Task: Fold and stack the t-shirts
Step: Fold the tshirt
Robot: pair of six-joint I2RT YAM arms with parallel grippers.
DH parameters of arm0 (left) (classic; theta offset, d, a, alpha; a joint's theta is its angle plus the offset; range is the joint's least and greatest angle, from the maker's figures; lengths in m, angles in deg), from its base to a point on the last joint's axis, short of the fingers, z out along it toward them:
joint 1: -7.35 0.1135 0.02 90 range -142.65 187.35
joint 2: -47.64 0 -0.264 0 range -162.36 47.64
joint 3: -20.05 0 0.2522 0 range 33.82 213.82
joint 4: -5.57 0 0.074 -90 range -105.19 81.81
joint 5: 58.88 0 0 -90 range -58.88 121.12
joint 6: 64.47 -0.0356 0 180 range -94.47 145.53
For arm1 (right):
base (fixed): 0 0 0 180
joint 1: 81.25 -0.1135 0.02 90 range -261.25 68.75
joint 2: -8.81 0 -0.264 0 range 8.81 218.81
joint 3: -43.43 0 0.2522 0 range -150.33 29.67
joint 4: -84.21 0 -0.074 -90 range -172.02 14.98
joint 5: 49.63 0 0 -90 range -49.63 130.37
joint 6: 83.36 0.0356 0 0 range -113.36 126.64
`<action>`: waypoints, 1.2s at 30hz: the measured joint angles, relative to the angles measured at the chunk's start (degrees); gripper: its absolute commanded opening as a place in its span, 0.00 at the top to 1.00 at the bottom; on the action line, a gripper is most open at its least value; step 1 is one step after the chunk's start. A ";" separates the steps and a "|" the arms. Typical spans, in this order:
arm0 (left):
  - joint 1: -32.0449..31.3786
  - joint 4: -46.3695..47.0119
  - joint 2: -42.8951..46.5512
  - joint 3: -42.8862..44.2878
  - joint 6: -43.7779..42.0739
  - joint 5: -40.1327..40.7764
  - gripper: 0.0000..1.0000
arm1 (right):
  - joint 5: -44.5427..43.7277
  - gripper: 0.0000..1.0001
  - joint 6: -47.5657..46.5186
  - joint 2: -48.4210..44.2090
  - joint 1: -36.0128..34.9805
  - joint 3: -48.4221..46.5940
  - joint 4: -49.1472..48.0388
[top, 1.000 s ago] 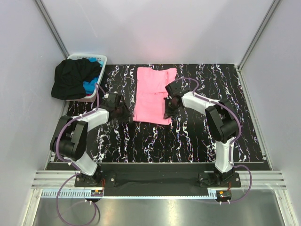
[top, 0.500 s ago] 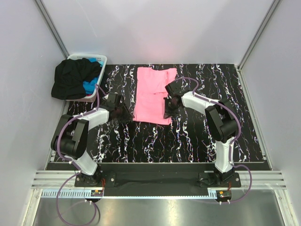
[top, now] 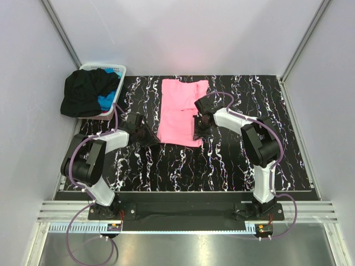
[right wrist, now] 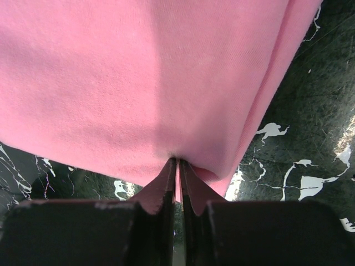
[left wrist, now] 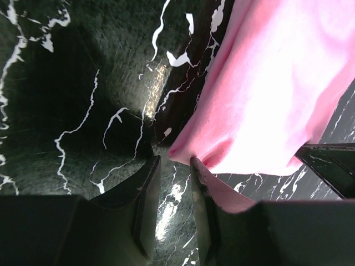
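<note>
pink t-shirt (top: pixel 177 113), marbled table (top: pixel 222 160), walls (top: pixel 183 33) perhaps lilac

Basket (top: pixel 105 66) far-left, open table (top: pixel 288 111) right of pink t-shirt (top: pixel 177 111)

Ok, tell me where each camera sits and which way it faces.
Top external: fixed above and behind the bases, looking down on the black white-veined table, bright pink cloth t-shirt and white slotted plastic basket; left arm and right arm show whole.
Left wrist: on the left arm, facing down at the t-shirt's near corner; the left claw shows, open.
Right wrist: on the right arm, facing the cloth; the right claw shows, shut on its edge.
Shared: all three see the pink t-shirt and the table.
</note>
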 measured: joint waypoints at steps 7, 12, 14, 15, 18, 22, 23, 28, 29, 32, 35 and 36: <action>0.00 2.27 -0.74 -0.20 0.20 -0.50 0.76 | 0.00 0.89 0.00 0.00 0.00 0.00 -0.02; 0.00 2.36 -0.74 -0.20 -0.07 -0.24 0.80 | -0.02 0.91 0.00 0.11 0.00 0.00 -0.02; 0.00 2.38 -0.74 -0.20 -0.20 -0.24 0.82 | 0.00 0.92 0.00 0.42 -0.02 0.00 -0.07; 0.00 2.40 -0.74 -0.20 -0.26 -0.24 0.86 | 0.00 0.92 0.02 0.66 0.00 0.00 -0.11; 0.00 2.75 -0.76 -0.20 -0.48 -0.24 0.94 | 0.04 0.94 0.02 0.92 0.00 0.00 -0.20; 0.00 2.75 -0.96 -0.17 -1.11 -0.17 1.00 | 0.02 0.97 0.07 0.92 0.00 0.00 -0.22; 0.00 2.71 -1.07 -0.15 -1.27 -0.04 1.00 | -0.02 0.97 0.09 0.92 0.00 0.00 -0.22; 0.00 1.46 -1.16 0.15 -1.77 1.25 1.00 | -0.22 1.00 0.66 1.14 0.04 -0.22 -0.07; -0.02 1.01 -1.16 0.33 -1.88 1.75 1.00 | -0.24 1.00 0.74 1.25 0.04 -0.33 -0.02; -0.02 -0.79 -0.94 1.09 -2.56 3.63 1.00 | -0.33 1.00 1.33 1.68 0.04 -0.96 0.39; -0.02 -2.25 -0.42 1.81 -3.50 5.25 1.00 | -0.44 1.00 1.73 2.21 0.04 -1.77 0.90; -0.02 -2.89 -0.28 2.21 -4.00 5.70 1.00 | -0.46 1.00 1.81 2.36 0.04 -2.05 1.14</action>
